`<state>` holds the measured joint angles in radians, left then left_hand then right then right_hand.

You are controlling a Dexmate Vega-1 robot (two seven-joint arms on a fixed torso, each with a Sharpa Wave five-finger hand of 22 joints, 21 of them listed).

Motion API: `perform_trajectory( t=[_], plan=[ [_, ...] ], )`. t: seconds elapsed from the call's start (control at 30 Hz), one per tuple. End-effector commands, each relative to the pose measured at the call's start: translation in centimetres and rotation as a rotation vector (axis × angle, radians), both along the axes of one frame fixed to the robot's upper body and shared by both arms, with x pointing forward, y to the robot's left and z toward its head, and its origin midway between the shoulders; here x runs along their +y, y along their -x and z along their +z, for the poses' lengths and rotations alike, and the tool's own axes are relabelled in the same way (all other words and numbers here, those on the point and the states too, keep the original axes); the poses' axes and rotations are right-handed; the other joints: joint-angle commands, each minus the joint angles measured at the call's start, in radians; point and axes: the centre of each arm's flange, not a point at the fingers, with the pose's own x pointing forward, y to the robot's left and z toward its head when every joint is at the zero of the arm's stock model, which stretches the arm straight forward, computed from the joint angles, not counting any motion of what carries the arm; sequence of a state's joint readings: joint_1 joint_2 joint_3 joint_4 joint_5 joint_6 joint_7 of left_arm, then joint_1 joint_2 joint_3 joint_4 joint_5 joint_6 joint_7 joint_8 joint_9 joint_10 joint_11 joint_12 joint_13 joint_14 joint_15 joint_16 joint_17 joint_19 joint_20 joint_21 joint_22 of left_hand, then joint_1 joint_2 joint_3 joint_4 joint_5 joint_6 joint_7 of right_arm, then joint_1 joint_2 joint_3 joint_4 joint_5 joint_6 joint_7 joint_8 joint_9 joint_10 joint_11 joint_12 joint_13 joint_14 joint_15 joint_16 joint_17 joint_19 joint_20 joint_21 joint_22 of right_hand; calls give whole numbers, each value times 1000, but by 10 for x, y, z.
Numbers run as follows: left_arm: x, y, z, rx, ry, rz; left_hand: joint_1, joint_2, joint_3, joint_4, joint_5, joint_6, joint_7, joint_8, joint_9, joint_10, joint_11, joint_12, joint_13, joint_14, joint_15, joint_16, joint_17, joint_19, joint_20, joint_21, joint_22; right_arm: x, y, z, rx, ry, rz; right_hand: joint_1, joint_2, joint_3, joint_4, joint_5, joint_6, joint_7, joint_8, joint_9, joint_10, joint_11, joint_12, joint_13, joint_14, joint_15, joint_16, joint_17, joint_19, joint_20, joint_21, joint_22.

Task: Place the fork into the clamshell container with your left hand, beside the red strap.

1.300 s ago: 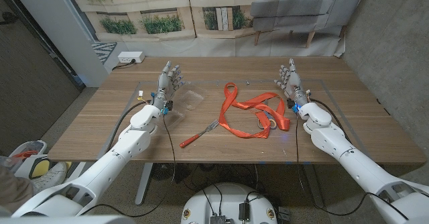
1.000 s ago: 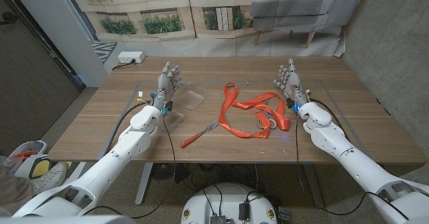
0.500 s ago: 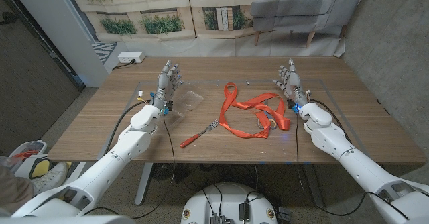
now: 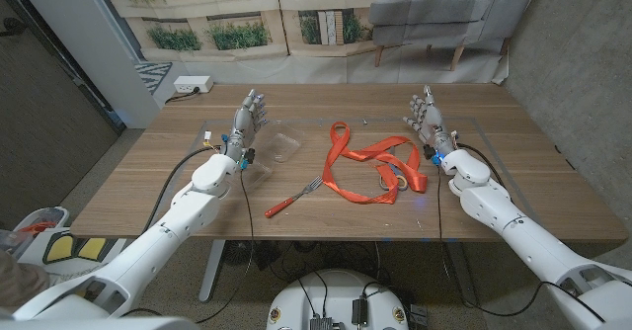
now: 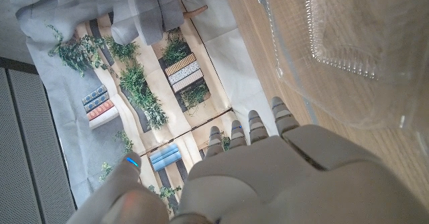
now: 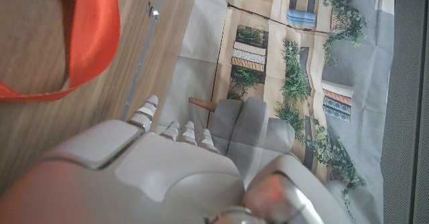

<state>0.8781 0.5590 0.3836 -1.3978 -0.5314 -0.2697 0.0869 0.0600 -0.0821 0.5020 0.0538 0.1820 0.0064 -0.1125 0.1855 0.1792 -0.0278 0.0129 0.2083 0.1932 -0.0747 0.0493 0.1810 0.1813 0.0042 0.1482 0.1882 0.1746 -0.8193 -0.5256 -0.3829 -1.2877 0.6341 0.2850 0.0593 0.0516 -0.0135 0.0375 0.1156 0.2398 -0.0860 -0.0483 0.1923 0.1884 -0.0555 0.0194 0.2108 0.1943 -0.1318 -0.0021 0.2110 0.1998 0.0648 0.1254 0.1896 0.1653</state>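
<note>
A fork (image 4: 292, 198) with a red handle lies on the wooden table (image 4: 158, 182), tines pointing toward the red strap (image 4: 373, 167). The strap is spread in loops at the table's middle and also shows in the right wrist view (image 6: 87, 39). A clear clamshell container (image 4: 280, 147) lies open left of the strap, close beside my left hand (image 4: 247, 120); its ridged plastic is in the left wrist view (image 5: 348, 43). My left hand is held level with fingers apart, holding nothing. My right hand (image 4: 425, 118) is held the same way right of the strap, empty.
A white power strip (image 4: 191, 85) sits at the table's far left corner. A small bright object (image 4: 367, 123) lies beyond the strap. A grey armchair (image 4: 434, 14) is printed on the cloth behind the table. Bare wood stretches along the front edge.
My left hand has shifted slightly away from me and to the right, near the container. The fork, strap and right hand are unmoved.
</note>
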Motion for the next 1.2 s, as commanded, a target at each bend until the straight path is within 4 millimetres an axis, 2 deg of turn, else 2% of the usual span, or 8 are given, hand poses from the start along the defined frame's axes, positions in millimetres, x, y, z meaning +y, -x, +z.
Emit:
perform_trajectory(
  t=[0.03, 0.07, 0.17, 0.6, 0.8, 0.93, 1.2],
  plan=[
    [0, 5, 3, -73, -22, 98, 27, -2, 5, -22, 4, 38, 1, 20, 2, 22, -10, 17, 4, -1, -11, 7, 2, -6, -3, 2, 2, 1, -7, 6, 4, 27, 0, 6, -1, 0, -2, 2, -13, 2, -1, 1, -10, 1, -3, 1, -9, -2, -3, 2, -3, 4, -2, 5],
    [-1, 6, 4, -69, -28, 107, 33, -1, 6, -28, 4, 48, 2, 22, 2, 35, -16, 22, 4, 4, -18, 9, 1, 0, -6, 5, 2, 1, -7, 7, 4, 28, 2, 7, -1, 0, -2, 2, -14, 3, -2, 1, -10, 1, -3, 1, -9, -2, -3, 2, -2, 4, -2, 5],
    [-3, 6, 5, -61, -42, 92, 38, 1, 8, -33, 4, 54, 4, 23, 2, 41, -14, 24, 4, 3, -19, 8, 1, 2, -9, 5, 2, 1, -8, 9, 5, 41, 5, 7, 0, -1, -3, 1, -14, 3, -1, 1, -9, 1, -3, 1, 14, -6, 5, 2, -1, 5, -1, 5],
    [-9, 13, 11, -57, -116, 110, 55, 5, 13, -49, 2, 48, 6, 15, 2, 23, -4, 14, 4, -17, -9, 1, 1, -10, -11, 1, 2, 4, -20, 13, 4, 27, 42, 10, 2, -2, -5, 1, -15, 3, 0, 1, -10, -1, -5, 1, 10, -3, 2, 2, 0, 4, -1, 5],
    [-13, 20, 19, -67, -146, 118, 58, 6, 13, -53, 1, 44, 8, 12, 2, 18, -3, 12, 4, -26, -6, -1, 1, -13, -10, 1, 2, 2, -16, 17, -17, 30, 47, 11, 3, -1, -6, 1, -14, 3, 1, 1, -8, -2, -4, 1, 8, -5, 1, 2, 1, 4, 0, 5],
    [-15, 22, 18, -60, -131, 82, 60, 7, 14, -55, 1, 44, 8, 12, 2, 18, -4, 12, 4, -28, -6, -1, 1, -14, -10, 1, 2, -2, -12, 14, -16, 10, 62, 13, 4, -1, -7, 0, -12, 4, 2, 1, -7, -2, -4, 1, 9, -7, 1, 2, 2, 4, 0, 5],
    [-19, 33, 18, -39, -212, 182, 63, 8, 14, -59, 0, 39, 7, 9, 2, 18, -2, 11, 4, -29, -6, 1, 1, -14, -13, 2, 2, -12, -3, 10, -11, 42, 38, 15, 5, -1, -8, 0, -6, 4, 5, 1, -1, -4, -3, 1, 9, -11, 1, 2, 3, 3, 0, 5]
  ],
)
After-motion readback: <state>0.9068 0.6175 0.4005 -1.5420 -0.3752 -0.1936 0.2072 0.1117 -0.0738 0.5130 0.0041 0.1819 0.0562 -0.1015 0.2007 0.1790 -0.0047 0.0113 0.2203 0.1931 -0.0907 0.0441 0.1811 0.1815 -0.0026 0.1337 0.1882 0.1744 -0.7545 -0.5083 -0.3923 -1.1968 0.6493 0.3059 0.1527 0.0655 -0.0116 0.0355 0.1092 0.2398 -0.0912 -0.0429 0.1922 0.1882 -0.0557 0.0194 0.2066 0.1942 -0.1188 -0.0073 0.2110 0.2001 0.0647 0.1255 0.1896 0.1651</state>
